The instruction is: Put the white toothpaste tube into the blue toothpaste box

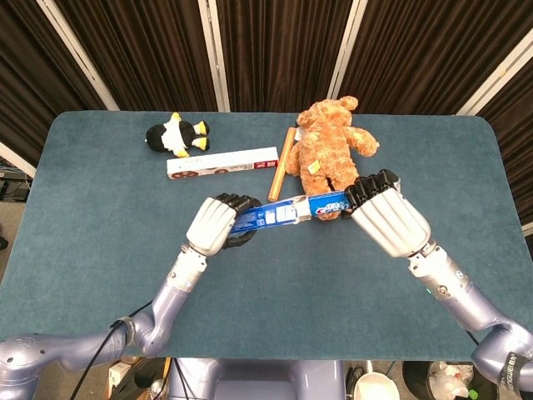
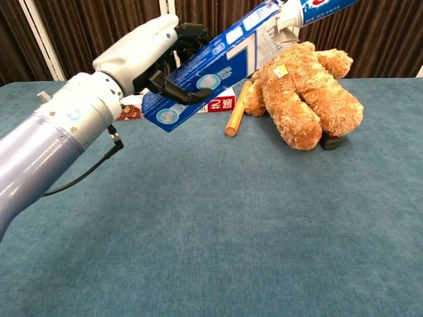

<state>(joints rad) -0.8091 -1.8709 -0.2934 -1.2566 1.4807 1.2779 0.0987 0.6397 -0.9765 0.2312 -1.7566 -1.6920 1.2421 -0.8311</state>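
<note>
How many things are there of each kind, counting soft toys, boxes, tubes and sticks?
Soft toys: 2, the brown plush teddy bear and the black-and-white plush penguin
Boxes: 2, the blue toothpaste box and the long white-and-red box
Tubes: 1, the white toothpaste tube
Sticks: 1, the wooden stick
Total: 6

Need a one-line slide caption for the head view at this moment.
Left hand holds the blue toothpaste box while right hand feeds the white toothpaste tube into its open end.

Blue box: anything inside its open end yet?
The white toothpaste tube's cap end sits in the blue toothpaste box mouth; depth inside is hidden by the flaps.
</note>
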